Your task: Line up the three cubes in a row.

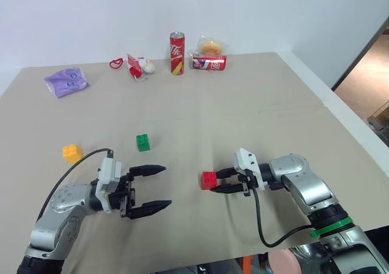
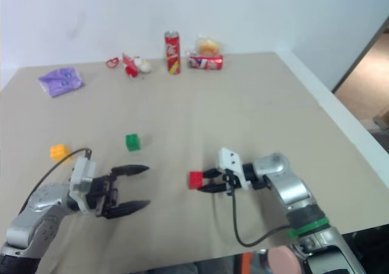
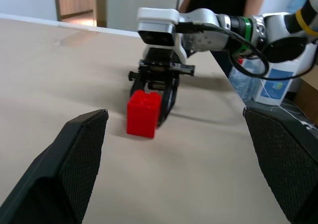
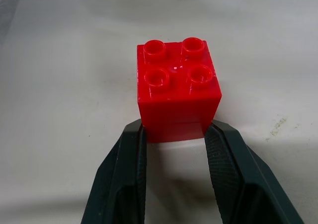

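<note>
The table [image 1: 255, 104] carries the job: three cubes, not yet in a row. The right gripper [image 1: 222, 181] points left along the surface and pinches the red cube [image 1: 209, 180], its fingertips [image 4: 130, 139] pressed on the cube's two near lower sides. The grip is shallow; only the tips catch the back edge, and most of the cube sits beyond them. It looks to rest on the table, though I cannot be sure it is not a hair off it.

The left gripper [image 1: 152, 189] hangs spread wide and holds nothing, facing the red cube from well to its left. The green cube [image 1: 143, 142] lies beyond that gripper, up and to the left of the red one; the yellow cube [image 1: 72, 153] sits farther left, past the left arm.

To do this step well, I judge the right arm should lift only slightly and move slowly, since a tip-only pinch can let the cube pivot or slip. Carrying it toward the green cube, keeping its faces square to that cube, and setting it down flat before the fingers part would give a clean start to the row. The left gripper should stay clear of the path.
</note>
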